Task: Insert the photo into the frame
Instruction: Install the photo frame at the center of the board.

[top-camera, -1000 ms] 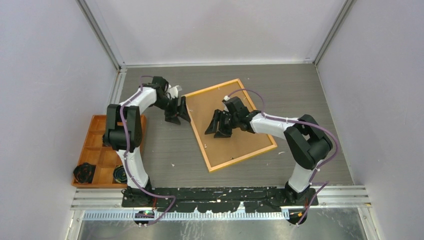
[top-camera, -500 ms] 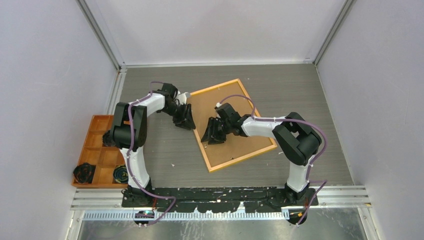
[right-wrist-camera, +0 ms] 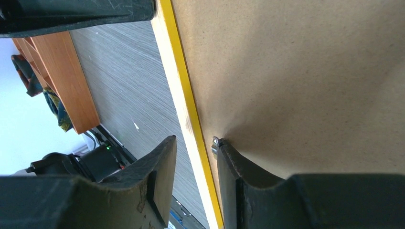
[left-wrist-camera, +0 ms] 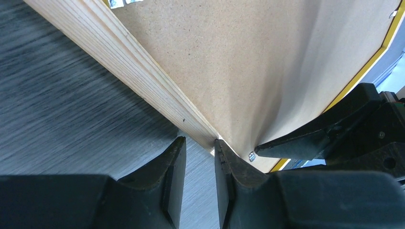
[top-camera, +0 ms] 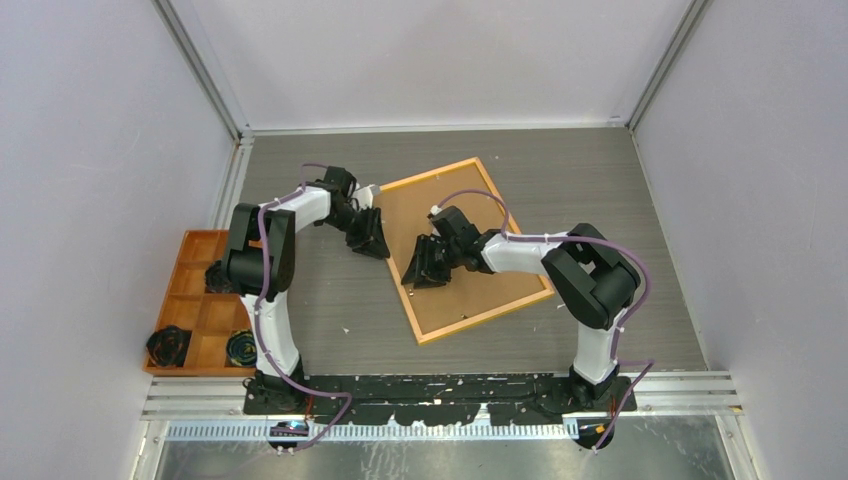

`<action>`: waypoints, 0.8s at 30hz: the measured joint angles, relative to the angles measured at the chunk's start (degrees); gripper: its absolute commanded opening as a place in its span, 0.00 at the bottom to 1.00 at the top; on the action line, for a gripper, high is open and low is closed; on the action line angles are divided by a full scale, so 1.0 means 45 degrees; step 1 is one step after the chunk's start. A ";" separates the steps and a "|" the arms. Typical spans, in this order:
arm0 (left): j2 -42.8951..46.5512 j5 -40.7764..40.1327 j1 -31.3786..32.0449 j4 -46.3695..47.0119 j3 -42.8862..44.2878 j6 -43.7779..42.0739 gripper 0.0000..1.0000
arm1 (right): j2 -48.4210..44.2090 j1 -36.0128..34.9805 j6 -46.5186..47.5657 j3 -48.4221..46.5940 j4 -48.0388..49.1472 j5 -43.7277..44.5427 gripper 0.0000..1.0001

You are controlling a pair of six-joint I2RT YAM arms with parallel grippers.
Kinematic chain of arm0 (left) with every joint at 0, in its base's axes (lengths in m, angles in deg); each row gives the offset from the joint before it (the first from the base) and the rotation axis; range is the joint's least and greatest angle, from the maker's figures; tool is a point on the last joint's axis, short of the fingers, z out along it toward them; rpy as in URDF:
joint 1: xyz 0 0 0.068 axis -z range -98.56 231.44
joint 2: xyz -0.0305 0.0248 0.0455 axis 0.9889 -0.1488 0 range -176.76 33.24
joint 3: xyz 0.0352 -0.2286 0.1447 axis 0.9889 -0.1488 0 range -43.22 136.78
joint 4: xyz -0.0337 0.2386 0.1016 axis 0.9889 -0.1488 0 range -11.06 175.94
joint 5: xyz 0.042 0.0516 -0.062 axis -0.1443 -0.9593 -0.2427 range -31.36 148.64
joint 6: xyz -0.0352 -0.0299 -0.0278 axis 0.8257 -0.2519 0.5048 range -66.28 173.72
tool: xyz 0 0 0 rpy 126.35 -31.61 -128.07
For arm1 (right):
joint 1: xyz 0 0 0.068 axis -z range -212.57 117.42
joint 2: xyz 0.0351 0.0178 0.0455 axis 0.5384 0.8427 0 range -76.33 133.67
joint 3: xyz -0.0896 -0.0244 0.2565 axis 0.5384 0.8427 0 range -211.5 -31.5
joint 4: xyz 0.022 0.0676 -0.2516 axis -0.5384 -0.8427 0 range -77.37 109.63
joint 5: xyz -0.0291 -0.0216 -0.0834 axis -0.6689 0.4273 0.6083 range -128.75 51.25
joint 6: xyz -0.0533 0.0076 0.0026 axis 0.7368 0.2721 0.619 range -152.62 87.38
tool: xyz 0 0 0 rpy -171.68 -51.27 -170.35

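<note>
- The orange tray [top-camera: 190, 242] sits far left in the top view, out of this step;
- my left fingers [left-wrist-camera: 173, 160] straddle the frame [top-camera: 480, 290] at its wooden rail [left-wrist-camera: 143, 86], narrowly parted; whether they pinch it I cannot tell;
- the frame lies at centre, backing board [top-camera: 455, 215] up, probably so I can lift its left edge; the photo is nowhere visible;
- my right fingers [right-wrist-camera: 160, 164] are half spread astride the yellow rim [right-wrist-camera: 184, 95]; one touches the backing board.

Frame [left-wrist-camera: 143, 76] edge was pale grained wood; backing board [left-wrist-camera: 248, 57] matt speckled brown fibreboard. Table [left-wrist-camera: 57, 119] grey, streaked, matt. Fingers [left-wrist-camera: 167, 176] black matt plastic.
</note>
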 measured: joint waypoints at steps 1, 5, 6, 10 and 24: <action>0.0000 0.0000 0.0005 0.0000 0.0000 0.0000 0.29 | 0.0010 -0.0024 0.0005 -0.0015 0.0000 -0.0010 0.41; -0.0005 -0.0010 0.0005 -0.0024 0.0019 0.0015 0.29 | 0.0092 -0.0073 0.0015 -0.0083 -0.0015 -0.0107 0.40; -0.0005 -0.0010 0.0005 -0.0019 0.0024 0.0015 0.29 | 0.0121 -0.0068 0.0024 -0.0107 -0.0024 -0.0126 0.39; -0.0010 -0.0073 0.0000 -0.0029 0.0053 0.0044 0.29 | 0.0209 -0.0063 0.0034 -0.0170 -0.0005 -0.0204 0.39; -0.0097 -0.0126 0.0000 -0.0078 0.0199 0.0141 0.28 | 0.0466 -0.0078 -0.0155 -0.0185 0.0578 -0.0583 0.44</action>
